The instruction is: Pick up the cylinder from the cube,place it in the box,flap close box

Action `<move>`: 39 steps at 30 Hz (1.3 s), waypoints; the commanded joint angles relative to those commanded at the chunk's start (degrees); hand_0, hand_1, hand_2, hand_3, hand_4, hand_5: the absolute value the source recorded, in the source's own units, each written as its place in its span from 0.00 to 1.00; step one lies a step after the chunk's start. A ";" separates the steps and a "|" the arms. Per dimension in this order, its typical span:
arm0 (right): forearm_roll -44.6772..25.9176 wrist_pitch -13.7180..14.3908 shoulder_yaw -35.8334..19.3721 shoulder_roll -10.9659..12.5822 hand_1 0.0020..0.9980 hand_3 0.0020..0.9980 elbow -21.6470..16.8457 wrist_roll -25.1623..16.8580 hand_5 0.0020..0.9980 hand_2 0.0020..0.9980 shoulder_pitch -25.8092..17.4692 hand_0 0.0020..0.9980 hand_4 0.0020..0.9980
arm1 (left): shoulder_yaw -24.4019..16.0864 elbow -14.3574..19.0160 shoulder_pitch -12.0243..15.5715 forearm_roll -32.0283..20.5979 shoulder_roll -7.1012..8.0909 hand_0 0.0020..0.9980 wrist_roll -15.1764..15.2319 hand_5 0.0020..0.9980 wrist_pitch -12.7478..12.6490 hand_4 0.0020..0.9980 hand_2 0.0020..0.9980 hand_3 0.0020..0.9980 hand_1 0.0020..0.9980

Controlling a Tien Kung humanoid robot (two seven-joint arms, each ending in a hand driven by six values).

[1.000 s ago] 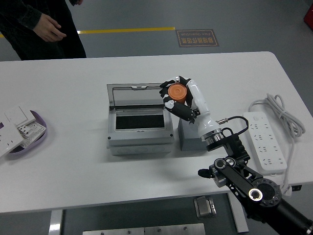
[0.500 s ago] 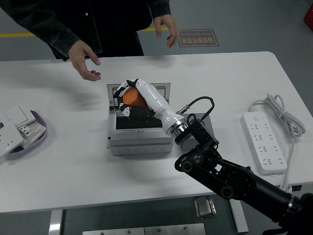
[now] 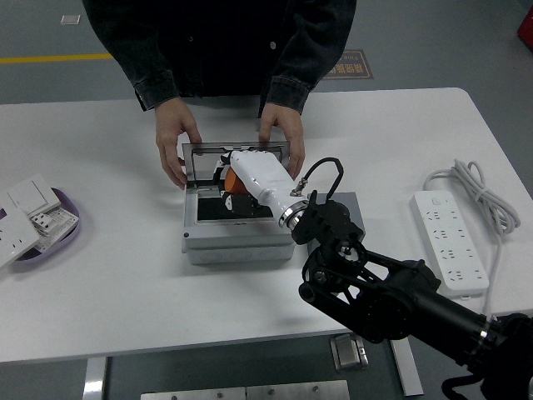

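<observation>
The grey box (image 3: 237, 246) sits mid-table with its clear flap lid (image 3: 204, 152) standing open at the back. My right hand (image 3: 234, 185), white with black fingers, reaches down into the box and is shut on the orange cylinder (image 3: 232, 181), which is mostly hidden under my white forearm. The grey cube (image 3: 350, 208) stands just right of the box, largely covered by my arm. A person at the far side holds the box with one hand (image 3: 176, 142) at its back left corner and the other hand (image 3: 283, 137) at its back right. My left arm is out of view.
A white power strip (image 3: 451, 242) with a coiled cable lies at the right. A purple dish (image 3: 52, 237) with white switch plates sits at the left edge. A small metal part (image 3: 350, 351) lies below the table's front edge.
My right hand has lowered the orange cylinder into the box. The person has stepped up to the table and put both hands on the box's back corners.
</observation>
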State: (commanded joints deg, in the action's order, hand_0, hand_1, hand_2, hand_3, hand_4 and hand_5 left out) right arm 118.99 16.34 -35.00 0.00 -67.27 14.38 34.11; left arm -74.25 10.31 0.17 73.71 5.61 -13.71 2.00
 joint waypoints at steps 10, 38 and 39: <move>0.45 0.68 1.59 0.00 0.38 0.43 0.50 -2.64 0.00 0.50 0.50 0.18 0.10 | -0.28 0.00 -0.01 0.33 0.01 0.60 -0.05 0.31 0.04 0.68 0.57 0.61 0.59; -3.73 -4.16 1.40 0.00 0.66 0.68 2.53 -4.17 0.30 0.69 -0.48 0.72 0.67 | -0.59 0.00 -0.17 0.82 -0.07 0.60 0.02 0.31 0.28 0.68 0.57 0.61 0.59; -3.94 -4.10 1.32 0.00 0.66 0.68 2.50 -4.31 0.30 0.69 -0.54 0.72 0.67 | -0.56 0.00 -0.17 0.81 -0.08 0.60 0.03 0.31 0.29 0.68 0.57 0.61 0.59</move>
State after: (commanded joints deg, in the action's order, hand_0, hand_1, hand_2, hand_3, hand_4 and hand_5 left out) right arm 115.05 12.25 -33.68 0.00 -64.77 10.07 33.57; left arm -74.80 10.31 0.00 74.52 5.53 -13.68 2.29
